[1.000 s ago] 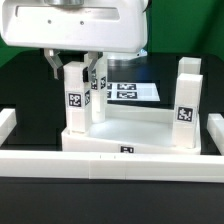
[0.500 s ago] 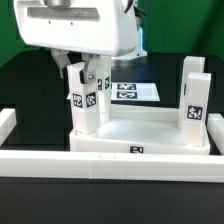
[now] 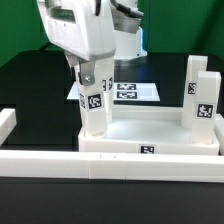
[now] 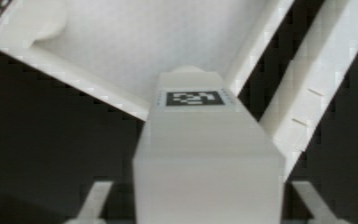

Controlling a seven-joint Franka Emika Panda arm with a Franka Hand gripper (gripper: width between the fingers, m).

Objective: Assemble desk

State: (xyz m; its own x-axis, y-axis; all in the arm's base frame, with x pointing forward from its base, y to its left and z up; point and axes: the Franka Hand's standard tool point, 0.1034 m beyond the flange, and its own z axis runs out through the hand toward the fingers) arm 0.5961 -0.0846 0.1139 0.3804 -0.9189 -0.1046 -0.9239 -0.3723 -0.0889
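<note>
Leg (image 3: 95, 105) upright between the jaws; standing on tabletop (image 3: 150, 125).

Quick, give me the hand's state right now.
Hand: closed on a desk leg, which stands upright at a corner of the tabletop.

from my seat the tool (image 3: 88, 78) is only partly hidden by the arm's white housing (image 3: 75, 35) in the exterior view, and i can make out its near finger against the leg (image 3: 95, 108). the marker board (image 3: 135, 91) is partly covered by that leg. the wrist view cuts the fingers (image 4: 96, 200) off at the frame edge, and the tabletop (image 4: 105, 50) looks soft and blurred.
</note>
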